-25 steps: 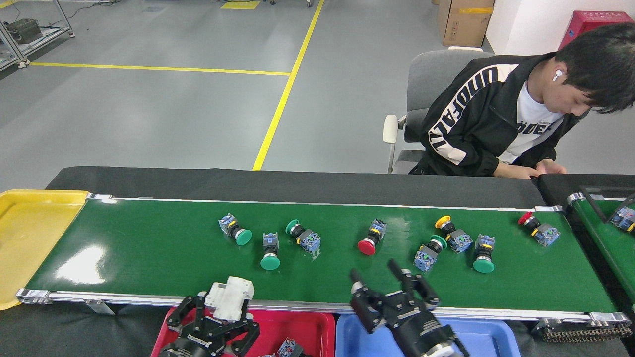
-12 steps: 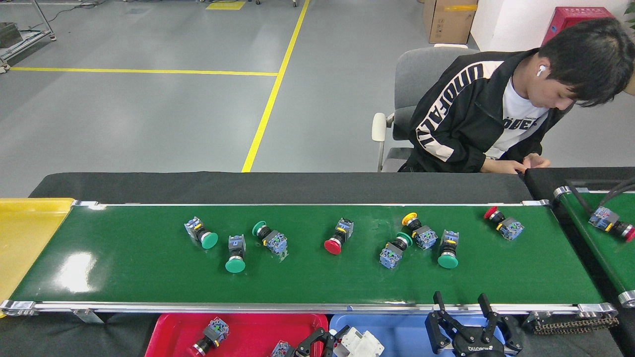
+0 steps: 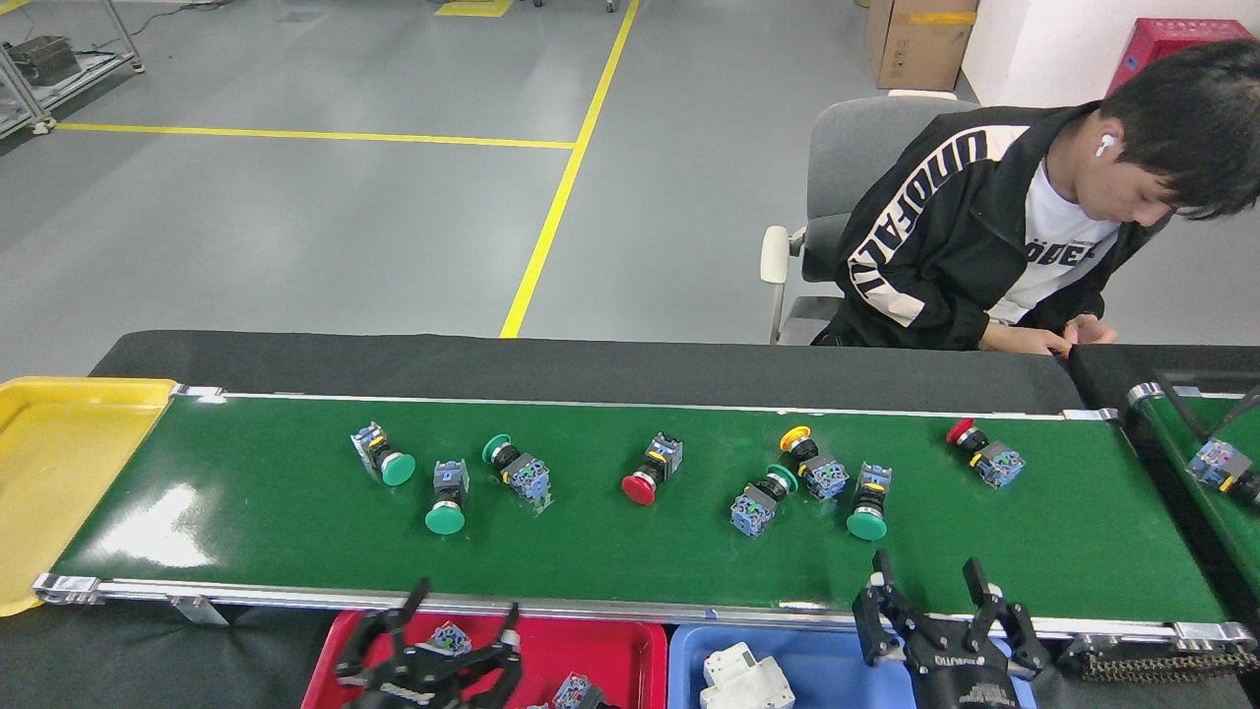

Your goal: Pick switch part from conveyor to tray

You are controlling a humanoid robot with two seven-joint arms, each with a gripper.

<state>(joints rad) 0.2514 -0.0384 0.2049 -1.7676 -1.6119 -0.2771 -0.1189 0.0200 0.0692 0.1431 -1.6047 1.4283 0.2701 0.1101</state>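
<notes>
While the right tool (image 3: pixel 930 589) gapes, a green switch part (image 3: pixel 868 504) lies just beyond.

conveyor (image 3: pixel 295 532): glossy dark-green | switch parts (image 3: pixel 650 471): eight, lying on sides, mid-belt | red tray (image 3: pixel 610 650): below near edge

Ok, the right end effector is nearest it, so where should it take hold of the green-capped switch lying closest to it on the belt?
Probably the dark neck between cap and blue block of the green-capped switch. It lies with its cap toward the conveyor's near edge, so come from above, fingers either side. The right end effector is open.
</notes>
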